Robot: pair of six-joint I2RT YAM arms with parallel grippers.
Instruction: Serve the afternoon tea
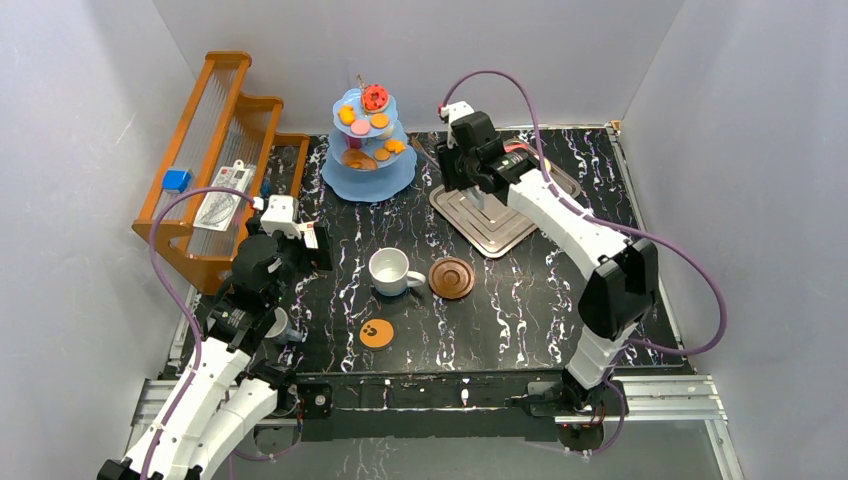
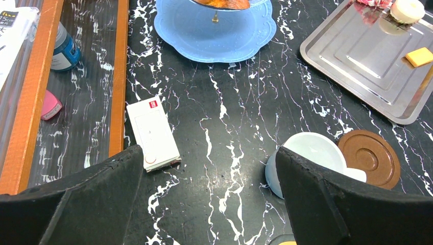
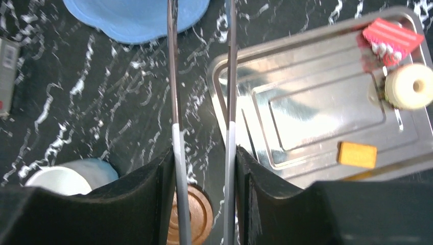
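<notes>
The light-blue three-tier stand (image 1: 369, 170) sits at 11 o'clock on the black marbled tabletop (image 1: 520, 300). Small pastries are spread over its tiers: a red pastry (image 1: 376, 97) on the top tier, a pink one (image 1: 360, 127) and several orange ones below. More lie in the square silver tray (image 3: 306, 66) at the stand's 4 o'clock: a white donut (image 3: 411, 86), a red piece (image 3: 393, 38) just beside it and an orange block (image 3: 357, 154) lying apart.

The white mug (image 1: 388, 270) stands upright mid-tabletop. The brown ridged saucer (image 1: 452, 278) lies bare at its 3 o'clock, just beside the handle. The orange paw-print coaster (image 1: 376, 333) lies at the mug's 6 o'clock, nothing on it. The small grey cup (image 1: 281, 326) is at the coaster's 9 o'clock, partly hidden by the left arm.

The right hand (image 3: 204, 153) hangs over the tray's far-left edge, clamped on a pair of thin metal tongs (image 3: 173, 76). The tong arms are parallel and run toward 12 o'clock, out of the wrist view.

The left hand (image 2: 208, 153) hovers at the mug's 9 o'clock with its fingers wide apart, gripping nothing. A flat white box (image 2: 153, 133) lies on the tabletop just ahead of it. The orange wooden rack (image 1: 215, 100) stands along the 9 o'clock edge.
</notes>
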